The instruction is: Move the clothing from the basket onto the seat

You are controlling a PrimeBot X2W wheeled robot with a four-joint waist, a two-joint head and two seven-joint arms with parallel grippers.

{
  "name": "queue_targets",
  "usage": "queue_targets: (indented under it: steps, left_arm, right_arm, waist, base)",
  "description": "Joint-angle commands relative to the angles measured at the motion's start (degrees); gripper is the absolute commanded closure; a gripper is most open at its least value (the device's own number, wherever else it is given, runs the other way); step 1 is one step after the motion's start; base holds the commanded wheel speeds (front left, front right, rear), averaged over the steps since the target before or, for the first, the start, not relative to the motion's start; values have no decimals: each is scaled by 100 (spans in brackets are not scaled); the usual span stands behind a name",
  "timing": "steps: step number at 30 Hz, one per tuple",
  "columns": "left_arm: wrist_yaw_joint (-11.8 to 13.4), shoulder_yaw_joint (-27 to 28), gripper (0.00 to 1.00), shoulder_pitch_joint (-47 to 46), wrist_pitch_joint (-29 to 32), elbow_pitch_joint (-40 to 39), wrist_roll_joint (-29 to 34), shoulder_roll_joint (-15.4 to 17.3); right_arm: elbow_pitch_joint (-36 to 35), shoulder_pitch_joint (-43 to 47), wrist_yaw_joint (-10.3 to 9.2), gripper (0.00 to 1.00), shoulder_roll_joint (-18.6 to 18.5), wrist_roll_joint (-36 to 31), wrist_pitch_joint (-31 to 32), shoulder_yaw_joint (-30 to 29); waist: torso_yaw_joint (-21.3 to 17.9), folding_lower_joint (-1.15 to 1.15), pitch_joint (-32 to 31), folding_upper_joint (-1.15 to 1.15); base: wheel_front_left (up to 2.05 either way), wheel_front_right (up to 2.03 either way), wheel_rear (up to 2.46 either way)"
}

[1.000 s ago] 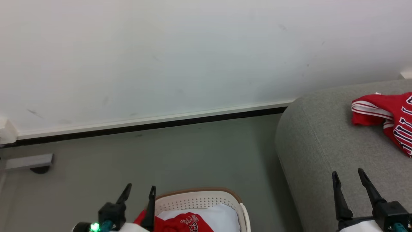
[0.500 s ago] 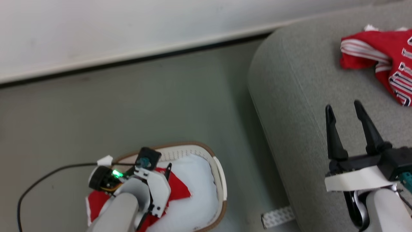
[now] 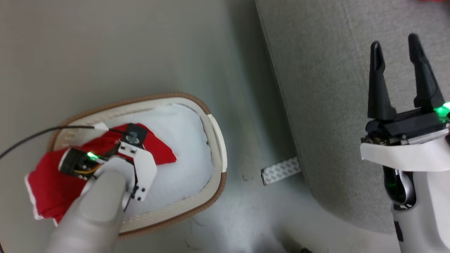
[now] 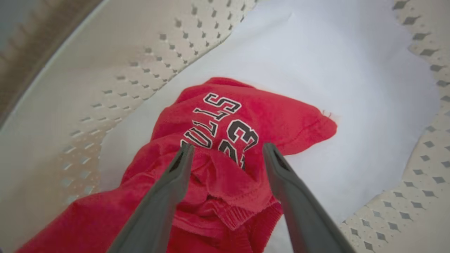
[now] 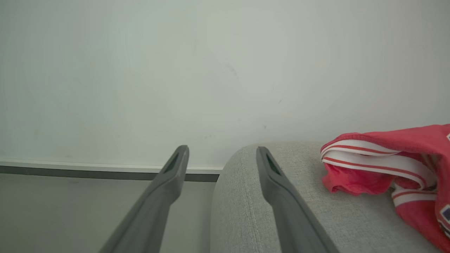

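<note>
The left arm (image 3: 98, 203) reaches down into the basket (image 3: 215, 140), which sits left of the grey seat (image 3: 316, 88). The left gripper (image 4: 227, 147) is wide open over the red Bulls clothing (image 4: 246, 116) there. The right gripper (image 3: 394, 41), wide open and empty, points far over the seat, near another red garment (image 5: 386, 158).
</note>
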Motion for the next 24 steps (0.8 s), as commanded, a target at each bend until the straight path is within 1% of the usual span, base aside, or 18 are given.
queue_targets:
  steps: [1, 3, 5, 10, 12, 13, 14, 18, 20, 24]
  left_arm:
    - [36, 8, 0, -171, 11, 106, 45, 103]
    - [56, -38, 0, -348, 73, 242, 100, 187]
    - [76, -103, 0, -478, 86, 371, 159, 198]
    - [103, -226, 0, -669, 8, 727, 240, 211]
    - [102, -267, 0, -693, -110, 824, 235, 167]
    - [148, -290, 45, -721, -211, 851, 246, 167]
    - [163, -341, 100, -740, -287, 891, 304, 171]
    - [222, -324, 100, -658, -568, 1047, 192, 220]
    - [292, -215, 100, -577, -750, 1071, 49, 196]
    - [295, -107, 100, -336, -1166, 1102, -184, -14]
  right_arm:
    - [-99, -144, -13, 0, -2, 100, -1, -16]
    - [-240, -220, -13, 0, -2, 188, -1, -23]
    - [-370, -236, -13, 0, -3, 203, -1, -82]
    - [-687, 45, -13, 0, -2, 207, -1, -236]
    - [-758, 153, -13, 0, -3, 193, -1, -300]
    - [-783, 207, -13, 0, -3, 200, -1, -327]
    - [-800, 254, -13, 0, -3, 221, -1, -348]
    - [-710, 351, -13, 0, -3, 277, -1, -310]
    - [-610, 316, -13, 0, -3, 323, -1, -240]
    - [-360, 419, -13, 0, -6, 196, -1, -337]
  waist:
    - [-186, -3, 614, 0]
    - [-228, -3, 823, 0]
    - [-214, -3, 947, 0]
    - [-151, -3, 1099, 0]
    - [-136, -3, 1121, 0]
    - [-133, -3, 1128, 0]
    - [-131, -3, 1129, 0]
    - [-182, -3, 1036, 0]
    - [-235, -3, 911, 0]
    - [-53, -3, 349, 0]
  base:
    - [0, 0, 0]
    - [0, 0, 0]
    - [0, 0, 0]
    - [0, 0, 0]
    - [0, 0, 0]
    - [0, 0, 0]
    - [0, 0, 0]
    - [0, 0, 0]
    - [0, 0, 0]
    - [0, 0, 0]
